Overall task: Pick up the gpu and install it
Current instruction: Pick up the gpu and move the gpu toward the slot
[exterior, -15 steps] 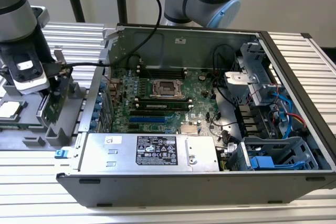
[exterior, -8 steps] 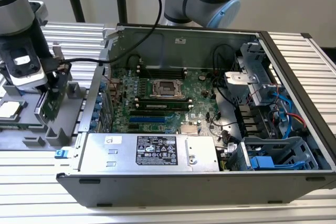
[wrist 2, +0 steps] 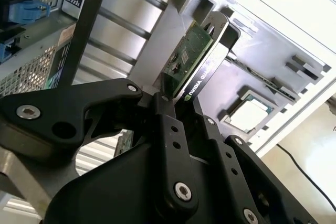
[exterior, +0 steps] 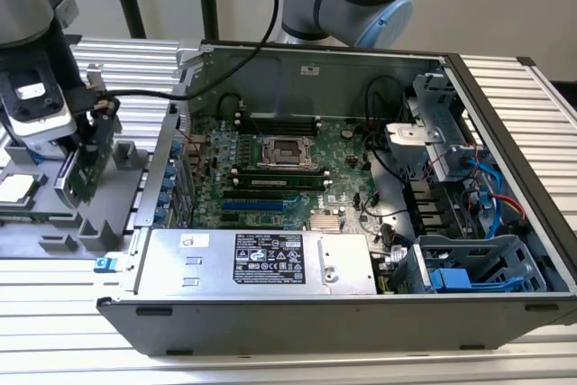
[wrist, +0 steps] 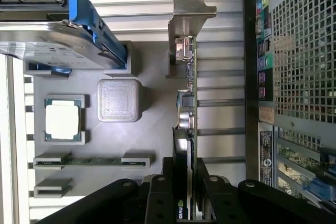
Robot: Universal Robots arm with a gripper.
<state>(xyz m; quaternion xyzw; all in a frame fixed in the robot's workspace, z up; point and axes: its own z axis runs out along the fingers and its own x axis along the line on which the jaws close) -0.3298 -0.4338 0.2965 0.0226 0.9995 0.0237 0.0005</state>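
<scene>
Where the grey parts tray (exterior: 81,233) sits at the exterior view's left, gripper (exterior: 90,128) fingers (wrist 2: 165,129) clamp the gpu (exterior: 90,167), upright at the tray. Right: open computer case (exterior: 315,65), motherboard (exterior: 270,164) inside.

GPU (exterior: 90,164) at tray (wrist: 152,129) beside PC case (exterior: 297,322)

case wall (exterior: 163,178) between gpu (exterior: 88,164) and motherboard (exterior: 347,146); case top open
</scene>
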